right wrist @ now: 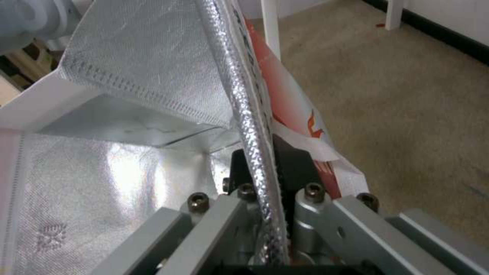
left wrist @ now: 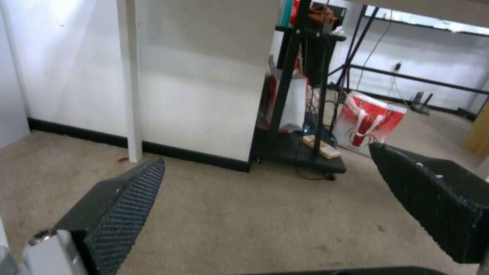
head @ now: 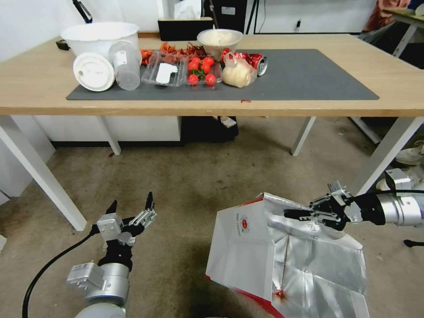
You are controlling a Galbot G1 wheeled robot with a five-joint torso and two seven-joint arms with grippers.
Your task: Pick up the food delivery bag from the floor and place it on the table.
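The food delivery bag [head: 247, 251] hangs tilted over the floor [head: 194, 176] at my lower right, white with a round red logo, its foil-lined mouth open and its red base toward me. My right gripper [head: 293, 215] is shut on its upper rim. In the right wrist view the foil rim [right wrist: 239, 103] runs between the shut right gripper [right wrist: 265, 156] fingers, with the silver lining [right wrist: 117, 172] beside it. My left gripper [head: 131, 205] stands open and empty at lower left, apart from the bag; its left wrist view shows the left gripper [left wrist: 266, 154] over bare floor. The table [head: 35, 84] stretches ahead.
On the dark mat [head: 304, 75] lie a white bowl [head: 100, 37], clear cups, tomatoes [head: 201, 70], a small clear bag [head: 238, 73] and a can. White table legs [head: 39, 172] [head: 384, 154] flank the floor. A black cart [left wrist: 305, 126] and another red bag [left wrist: 369, 122] stand beyond.
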